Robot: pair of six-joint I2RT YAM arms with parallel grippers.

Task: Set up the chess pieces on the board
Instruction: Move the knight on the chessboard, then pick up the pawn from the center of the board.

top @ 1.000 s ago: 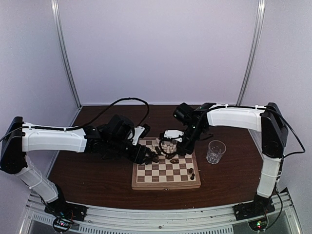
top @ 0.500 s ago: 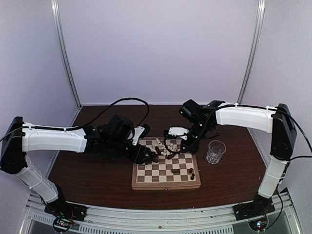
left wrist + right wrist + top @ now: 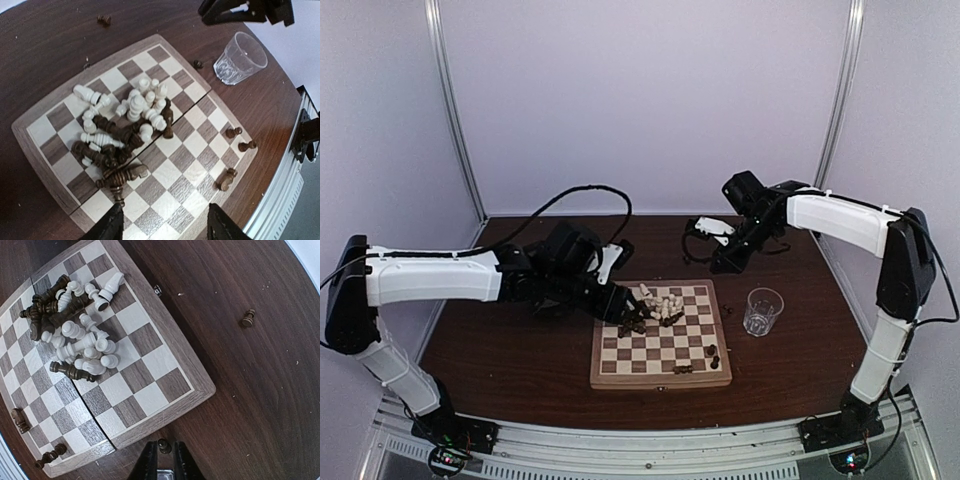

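The board (image 3: 660, 381) lies in the middle of the table, also in the left wrist view (image 3: 24, 134) and the right wrist view (image 3: 196, 376). A heap of cream and dark chess pieces (image 3: 655, 308) lies toppled on its far half (image 3: 125, 130) (image 3: 80, 335). A few dark pieces (image 3: 232, 132) sit near its right edge. My left gripper (image 3: 625, 312) hovers open and empty over the board beside the heap (image 3: 165, 220). My right gripper (image 3: 722, 262) is raised behind the board's far right corner, fingers shut and empty (image 3: 164, 449). A dark pawn (image 3: 163, 444) shows on the table below them.
A clear glass (image 3: 762, 311) stands on the table right of the board (image 3: 240, 57). One dark piece (image 3: 247, 318) lies on the table behind the board (image 3: 104, 20). The table's near edge and metal rail (image 3: 300, 150) lie just past the board.
My right arm has lifted off the heap and drawn back to the far right, off the board. My left gripper has shifted slightly right toward the heap, which now shows in full.
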